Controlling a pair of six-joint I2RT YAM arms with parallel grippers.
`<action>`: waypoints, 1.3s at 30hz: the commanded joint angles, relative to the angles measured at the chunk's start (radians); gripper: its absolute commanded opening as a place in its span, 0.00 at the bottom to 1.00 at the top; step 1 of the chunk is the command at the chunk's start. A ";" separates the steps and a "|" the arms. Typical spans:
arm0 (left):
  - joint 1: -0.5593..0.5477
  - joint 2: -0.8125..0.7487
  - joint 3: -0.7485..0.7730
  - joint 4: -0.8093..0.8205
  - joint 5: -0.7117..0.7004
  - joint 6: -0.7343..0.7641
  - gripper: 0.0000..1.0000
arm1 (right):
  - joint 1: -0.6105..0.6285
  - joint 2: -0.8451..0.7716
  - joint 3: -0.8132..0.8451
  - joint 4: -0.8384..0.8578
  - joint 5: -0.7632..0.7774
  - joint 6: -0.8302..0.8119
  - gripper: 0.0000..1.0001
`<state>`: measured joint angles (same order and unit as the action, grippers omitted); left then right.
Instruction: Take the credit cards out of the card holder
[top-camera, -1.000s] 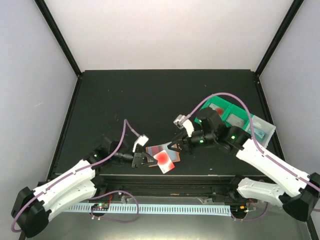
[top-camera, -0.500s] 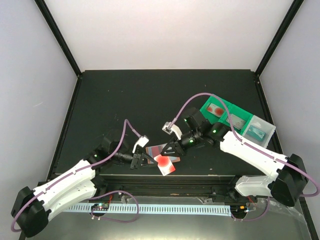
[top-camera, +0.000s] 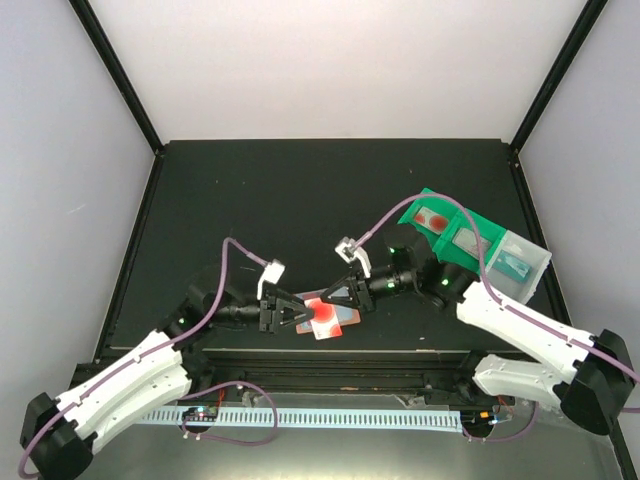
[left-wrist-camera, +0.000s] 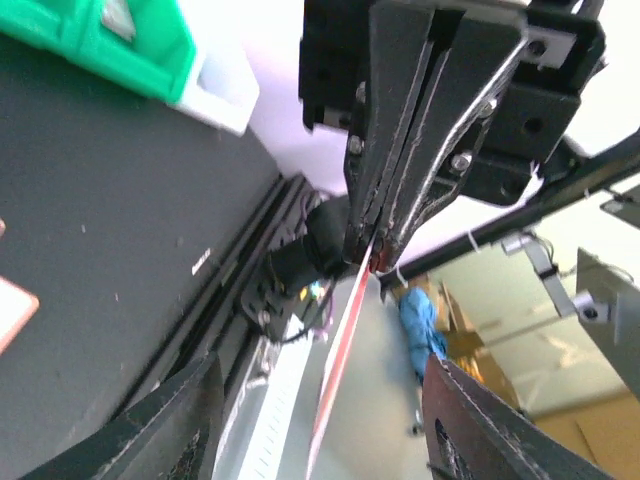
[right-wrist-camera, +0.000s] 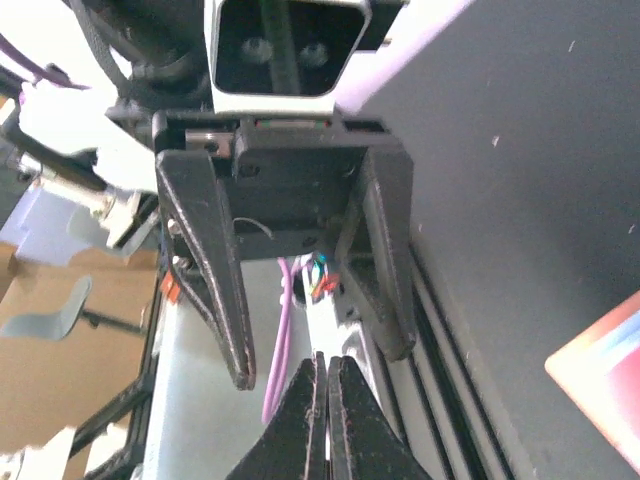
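Near the table's front edge my two grippers meet tip to tip. My right gripper (top-camera: 323, 302) (right-wrist-camera: 326, 378) is shut on a thin red credit card (left-wrist-camera: 338, 375), which shows edge-on in the left wrist view. My left gripper (top-camera: 296, 312) (left-wrist-camera: 322, 362) stands open around that card, its fingers (right-wrist-camera: 215, 285) spread to either side without touching it. A flat red and light blue piece (right-wrist-camera: 600, 368) (top-camera: 338, 322), which looks like the card holder, lies on the table just under the grippers. I cannot tell whether more cards sit in it.
Green bins (top-camera: 440, 222) (left-wrist-camera: 110, 40) and a clear bin (top-camera: 522, 262) stand at the right, one green bin holding a card. The table's front rail (top-camera: 330, 355) runs just below the grippers. Purple cables loop off both wrists.
My right gripper came left to meet the left one and shut on the card. My left gripper, shut before, has opened. The red and blue piece still lies flat on the table.
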<state>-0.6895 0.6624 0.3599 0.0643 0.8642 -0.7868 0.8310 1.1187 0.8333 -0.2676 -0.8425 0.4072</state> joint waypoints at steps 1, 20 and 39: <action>-0.005 -0.047 -0.067 0.223 -0.135 -0.161 0.57 | 0.005 -0.079 -0.097 0.393 0.155 0.352 0.01; -0.006 0.041 -0.012 0.219 0.105 -0.010 0.02 | 0.000 -0.177 0.129 -0.220 0.223 -0.070 0.37; -0.006 0.077 0.016 0.115 0.201 0.117 0.01 | 0.002 0.006 0.194 -0.387 0.046 -0.209 0.32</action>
<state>-0.6952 0.7410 0.3294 0.1837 1.0336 -0.7078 0.8299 1.1130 1.0355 -0.6479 -0.7315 0.2218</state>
